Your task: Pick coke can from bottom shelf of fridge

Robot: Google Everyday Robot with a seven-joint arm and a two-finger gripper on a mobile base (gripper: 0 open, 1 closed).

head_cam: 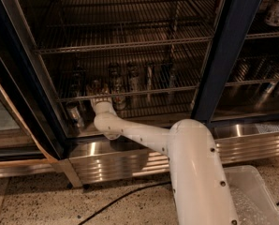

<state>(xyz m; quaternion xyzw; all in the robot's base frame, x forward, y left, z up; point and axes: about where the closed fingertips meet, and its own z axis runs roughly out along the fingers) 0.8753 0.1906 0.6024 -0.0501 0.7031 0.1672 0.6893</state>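
Observation:
The fridge point(223, 55) stands open, with dark blue frames and wire racks. My white arm reaches into its lowest part. My gripper point(100, 96) is at the front rail of the bottom shelf point(177, 89), near the left end. A small reddish can, which I take for the coke can point(94, 86), stands right at the gripper's tip and is partly hidden by it. I cannot tell whether the gripper touches it.
Several dark and silver cans point(132, 81) stand in a row to the right of the gripper. A silver can point(75, 114) sits low at the left. The ribbed steel base point(111, 161) runs below. A cable point(116, 200) lies on the floor.

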